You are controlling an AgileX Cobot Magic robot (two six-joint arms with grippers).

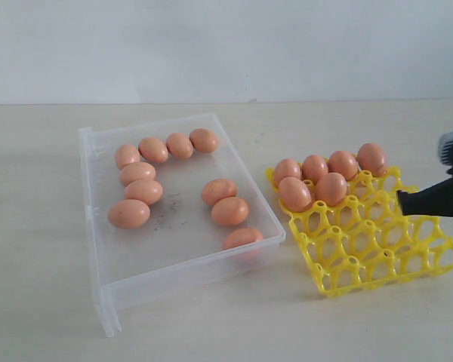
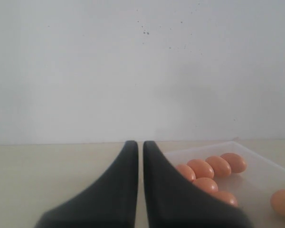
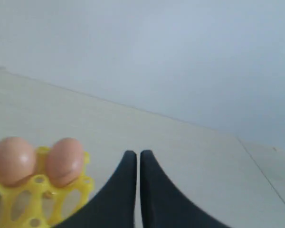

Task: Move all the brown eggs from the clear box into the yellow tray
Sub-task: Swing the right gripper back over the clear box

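Brown eggs (image 1: 315, 167) fill the yellow tray (image 1: 377, 256) from its far edge, seemingly to keep nearer cups reachable, while the left gripper (image 2: 140, 145) and right gripper (image 3: 138, 154) hover pressed together, empty.

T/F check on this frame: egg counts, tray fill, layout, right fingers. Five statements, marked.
1. Six eggs sit in the tray. True.
2. The box is empty. False: ten eggs lie in it.
3. The tray's far row is full. True: four eggs sit there.
4. The right fingers hold an egg. False: they are shut on nothing.
5. In the exterior view the tray lies left of the box. False: it lies to the right.
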